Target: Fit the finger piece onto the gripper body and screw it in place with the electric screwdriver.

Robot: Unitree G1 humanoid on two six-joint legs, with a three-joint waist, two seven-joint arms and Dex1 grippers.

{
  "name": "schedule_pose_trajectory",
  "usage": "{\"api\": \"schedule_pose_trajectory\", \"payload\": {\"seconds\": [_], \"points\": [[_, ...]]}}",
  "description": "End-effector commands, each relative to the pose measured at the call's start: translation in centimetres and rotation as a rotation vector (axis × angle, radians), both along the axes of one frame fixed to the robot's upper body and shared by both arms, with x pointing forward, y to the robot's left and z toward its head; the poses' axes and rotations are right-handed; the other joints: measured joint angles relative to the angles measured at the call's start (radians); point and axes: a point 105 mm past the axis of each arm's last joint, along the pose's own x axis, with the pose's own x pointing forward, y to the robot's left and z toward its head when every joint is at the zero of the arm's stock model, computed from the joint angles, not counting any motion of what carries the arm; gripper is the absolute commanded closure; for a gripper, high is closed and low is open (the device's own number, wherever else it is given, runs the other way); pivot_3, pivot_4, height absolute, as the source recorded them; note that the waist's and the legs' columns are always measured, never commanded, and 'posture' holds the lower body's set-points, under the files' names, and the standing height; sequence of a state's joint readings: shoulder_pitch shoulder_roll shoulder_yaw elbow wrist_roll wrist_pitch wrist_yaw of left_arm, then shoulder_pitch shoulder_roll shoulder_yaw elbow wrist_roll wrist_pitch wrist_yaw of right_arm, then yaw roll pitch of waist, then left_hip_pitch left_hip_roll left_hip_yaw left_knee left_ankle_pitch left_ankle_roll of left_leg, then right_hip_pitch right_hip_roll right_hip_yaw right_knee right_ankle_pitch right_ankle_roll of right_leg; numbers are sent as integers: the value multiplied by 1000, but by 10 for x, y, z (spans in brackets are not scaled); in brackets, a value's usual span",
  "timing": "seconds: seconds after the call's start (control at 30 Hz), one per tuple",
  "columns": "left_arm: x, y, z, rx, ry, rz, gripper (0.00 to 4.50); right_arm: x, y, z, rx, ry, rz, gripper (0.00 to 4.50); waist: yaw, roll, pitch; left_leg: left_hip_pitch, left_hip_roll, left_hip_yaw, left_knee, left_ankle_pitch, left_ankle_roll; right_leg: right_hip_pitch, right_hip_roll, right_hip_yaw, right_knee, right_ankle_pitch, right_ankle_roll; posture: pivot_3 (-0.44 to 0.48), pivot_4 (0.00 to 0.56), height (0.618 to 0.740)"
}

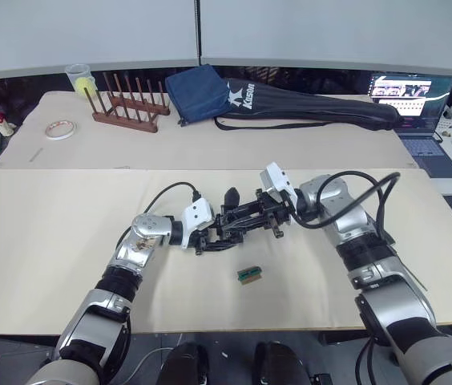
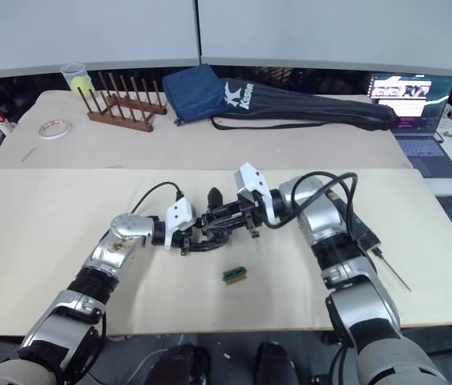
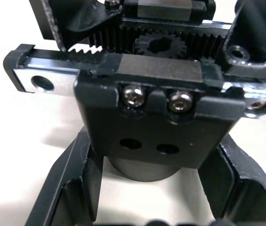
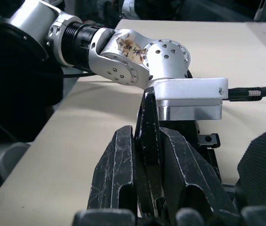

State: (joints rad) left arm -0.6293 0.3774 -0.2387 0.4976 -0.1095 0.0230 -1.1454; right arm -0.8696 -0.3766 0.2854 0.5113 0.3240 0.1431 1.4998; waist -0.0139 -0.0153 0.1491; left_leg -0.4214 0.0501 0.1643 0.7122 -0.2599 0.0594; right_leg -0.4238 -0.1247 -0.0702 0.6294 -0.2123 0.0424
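The left claw (image 1: 210, 241) is gripping the gripper body (image 3: 159, 117) above the worktop (image 1: 66, 241). The right claw (image 1: 246, 215) is pinching the finger piece (image 4: 148, 155) against it. Any misalignment risks jamming, and the electric screwdriver (image 2: 368, 238) is lying beside the right arm.

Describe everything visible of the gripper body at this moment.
The gripper body is a chunky black block, plastic by its look, held off the table near its middle. Its face shows two metal screws above two empty holes, a toothed rack and small gear behind, and a rounded base below. One pointed finger sticks up. The left end effector clamps it at the base; the right end effector meets it, pinching a thin black piece.
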Motion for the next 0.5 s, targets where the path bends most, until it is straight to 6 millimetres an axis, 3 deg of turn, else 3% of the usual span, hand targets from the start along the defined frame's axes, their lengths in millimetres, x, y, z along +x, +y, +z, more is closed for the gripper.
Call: {"api": "schedule_pose_trajectory", "payload": {"seconds": [0.03,0.27,0.5], "points": [[-3,-12,21,-47,-71,-61,2227,-7,-24,-74,-262,226,-109,4170,0,0,-4,0,0,0,0,0,0,0,0,0,0,0,0,0,150,740],[-2,-11,22,-49,-69,-56,2227,-12,-34,-83,-308,296,-196,4170,1,0,-15,0,0,0,-1,-1,1,0,-1,0,-1,0,0,0,150,740],[1,-11,23,-50,-68,-52,2227,-3,-32,-83,-368,276,-232,4170,0,0,-15,0,0,0,-1,-1,1,0,-1,0,-2,0,0,0,150,740]]}}
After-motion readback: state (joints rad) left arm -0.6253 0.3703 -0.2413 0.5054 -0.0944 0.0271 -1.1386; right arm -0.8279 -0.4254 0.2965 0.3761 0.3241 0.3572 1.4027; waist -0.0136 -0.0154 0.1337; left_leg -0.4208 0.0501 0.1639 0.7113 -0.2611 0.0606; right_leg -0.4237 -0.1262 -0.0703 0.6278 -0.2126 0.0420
